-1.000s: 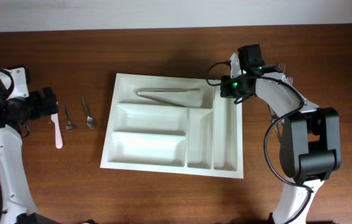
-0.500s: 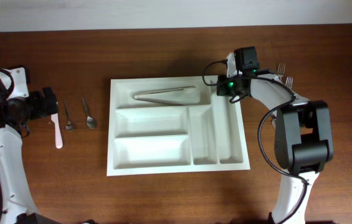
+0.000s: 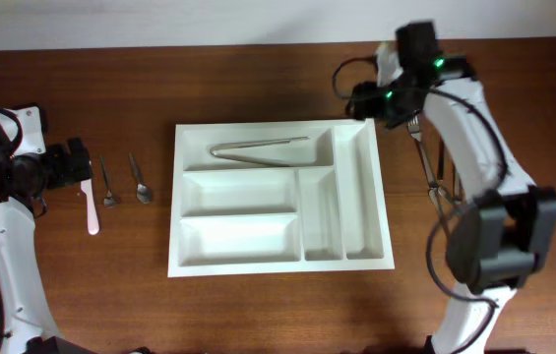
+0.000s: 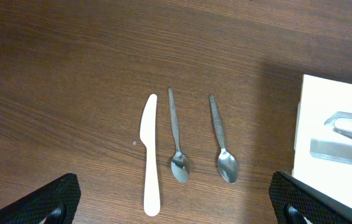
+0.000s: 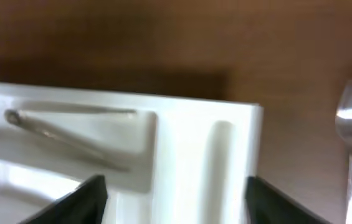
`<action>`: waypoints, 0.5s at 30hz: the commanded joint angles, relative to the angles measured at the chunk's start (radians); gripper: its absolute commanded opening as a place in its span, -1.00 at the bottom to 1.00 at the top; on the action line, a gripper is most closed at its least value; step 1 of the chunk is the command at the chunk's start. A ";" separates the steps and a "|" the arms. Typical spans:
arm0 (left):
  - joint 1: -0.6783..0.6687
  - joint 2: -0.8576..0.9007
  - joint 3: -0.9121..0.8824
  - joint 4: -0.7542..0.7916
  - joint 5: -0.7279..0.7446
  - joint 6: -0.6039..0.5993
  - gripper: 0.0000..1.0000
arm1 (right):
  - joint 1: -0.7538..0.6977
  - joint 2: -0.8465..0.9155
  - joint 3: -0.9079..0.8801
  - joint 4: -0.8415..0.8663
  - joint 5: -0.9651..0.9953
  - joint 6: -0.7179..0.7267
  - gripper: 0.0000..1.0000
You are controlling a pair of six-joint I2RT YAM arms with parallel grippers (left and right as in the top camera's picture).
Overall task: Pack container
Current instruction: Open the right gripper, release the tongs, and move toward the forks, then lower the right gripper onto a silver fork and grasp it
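The tray [image 3: 233,236] sits mid-table with only tongs [image 3: 258,147] in its top slot, so packing is barely begun. The left gripper [image 4: 176,196] hangs over the knife [image 4: 151,155] and two spoons [image 4: 177,140] beside the tray, jaws wide and empty; it likely needs to drop onto one. The right gripper [image 5: 174,193] hangs over the tray's corner, jaws apart, empty.

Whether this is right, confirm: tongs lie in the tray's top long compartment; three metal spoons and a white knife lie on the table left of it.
Not three. The left wrist view shows only two: one spoon beside the white knife, a second spoon nearer the tray. The tongs do lie in its top long compartment.
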 commanded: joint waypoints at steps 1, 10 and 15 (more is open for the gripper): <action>0.003 -0.008 0.018 -0.001 0.000 0.013 0.98 | -0.036 -0.051 0.097 -0.100 0.288 -0.053 0.61; 0.003 -0.008 0.018 -0.001 0.000 0.013 0.98 | -0.269 -0.008 0.072 -0.135 0.327 -0.099 0.97; 0.003 -0.008 0.018 -0.001 0.000 0.013 0.98 | -0.367 0.019 0.071 -0.222 0.093 -0.100 0.97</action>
